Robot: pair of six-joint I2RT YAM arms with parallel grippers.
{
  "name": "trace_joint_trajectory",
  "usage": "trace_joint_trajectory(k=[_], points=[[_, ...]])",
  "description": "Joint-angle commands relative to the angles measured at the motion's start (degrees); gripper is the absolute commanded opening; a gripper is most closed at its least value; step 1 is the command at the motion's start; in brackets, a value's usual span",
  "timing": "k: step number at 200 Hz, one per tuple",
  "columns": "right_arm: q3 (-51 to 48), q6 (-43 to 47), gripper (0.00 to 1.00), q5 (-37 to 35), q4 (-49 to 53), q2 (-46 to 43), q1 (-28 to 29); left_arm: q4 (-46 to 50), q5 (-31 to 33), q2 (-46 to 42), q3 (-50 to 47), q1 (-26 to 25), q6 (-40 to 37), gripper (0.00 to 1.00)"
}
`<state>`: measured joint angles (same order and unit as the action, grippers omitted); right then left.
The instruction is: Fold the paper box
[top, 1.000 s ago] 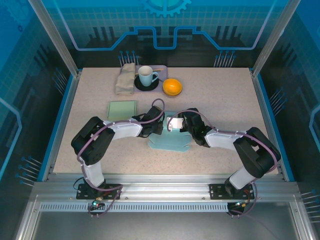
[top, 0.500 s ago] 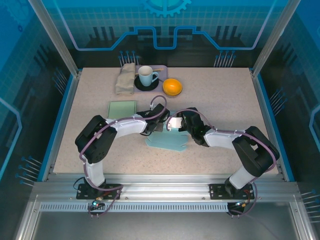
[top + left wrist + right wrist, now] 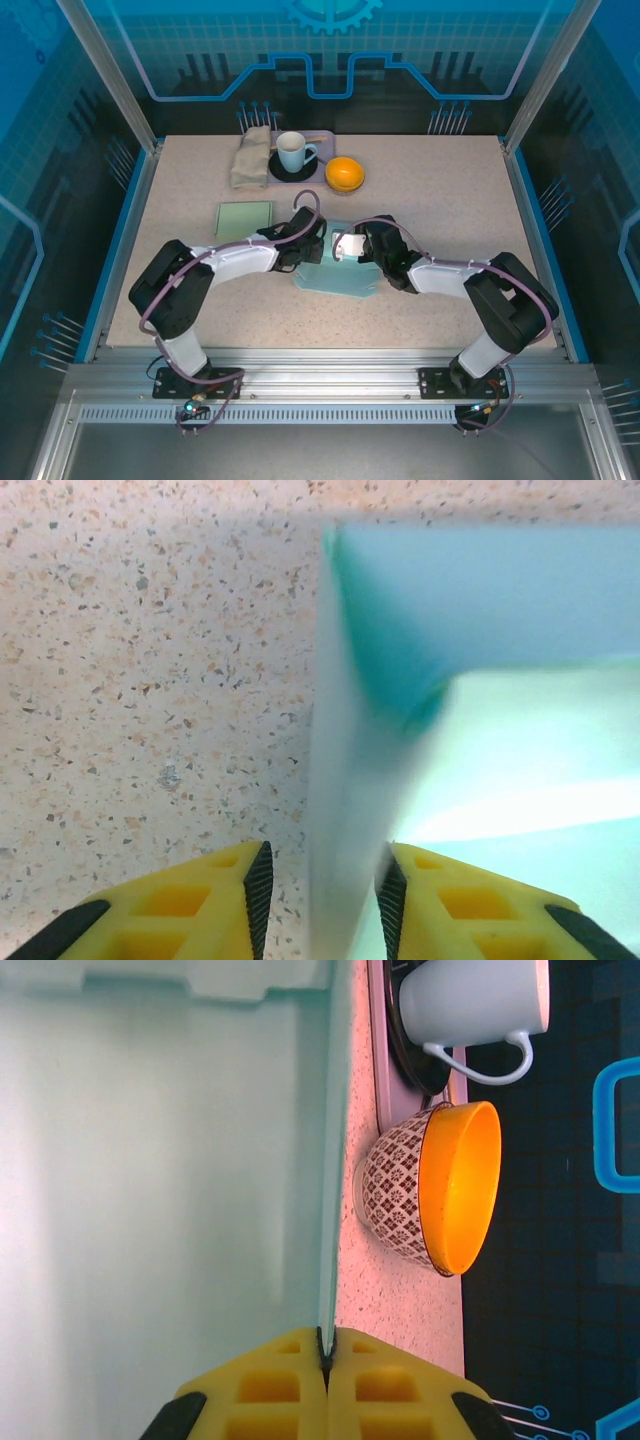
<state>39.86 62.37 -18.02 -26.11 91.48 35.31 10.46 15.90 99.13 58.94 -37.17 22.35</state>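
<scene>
Pale blue-green paper makes up the paper box [image 3: 335, 282]. It lies part folded near the middle of the table [image 3: 450, 200], between the two arms. In the left wrist view, the left gripper [image 3: 322, 868] has its yellow fingers [image 3: 215, 900] a little way apart at the bottom of the frame. One side of the box stands up between them. It is right by the finger on the right side of the frame, with a gap on the other side, so it is not squeezed.

In the right wrist view, the right gripper [image 3: 326, 1340] is pressed tight on a thin edge of the box. An orange bowl [image 3: 445, 1185] and a white mug [image 3: 470, 1000] sit at the upper right of that frame.

In the top view, a folded cloth [image 3: 250, 155] is at the upper left of the table. A flat green sheet [image 3: 244, 219] lies just below it.
</scene>
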Motion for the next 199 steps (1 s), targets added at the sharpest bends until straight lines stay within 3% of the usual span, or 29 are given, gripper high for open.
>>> trace_joint_trajectory(k=[1,87,141,151,164,182,199], points=[[-0.4,-0.5,0.0,-1.3,3.1,0.7,-0.1,-1.5,-2.1,-3.3,-1.4,0.7,-0.4,0.37],[-0.7,-0.1,0.0,-0.5,2.9,0.5,0.6,-5.3,-2.9,0.8,-3.3,0.8,-2.9,0.34],[-1.4,0.2,0.0,1.3,3.2,0.4,0.6,-6.5,-2.7,4.6,-1.3,1.4,-5.2,0.14],[-1.4,0.2,0.0,1.0,3.1,0.7,0.6,-4.0,-0.5,5.5,-0.2,1.3,-4.5,0.08],[-1.2,0.3,0.0,-0.2,2.7,1.1,0.6,3.0,8.5,7.3,3.2,0.6,-2.1,0.0],[-1.2,0.5,0.0,-2.3,1.6,1.8,0.5,14.9,20.2,10.8,7.6,0.3,3.8,0.01],[-1.1,0.1,0.0,-3.3,1.1,2.2,0.4,17.6,24.6,11.9,7.3,0.4,6.8,0.04]])
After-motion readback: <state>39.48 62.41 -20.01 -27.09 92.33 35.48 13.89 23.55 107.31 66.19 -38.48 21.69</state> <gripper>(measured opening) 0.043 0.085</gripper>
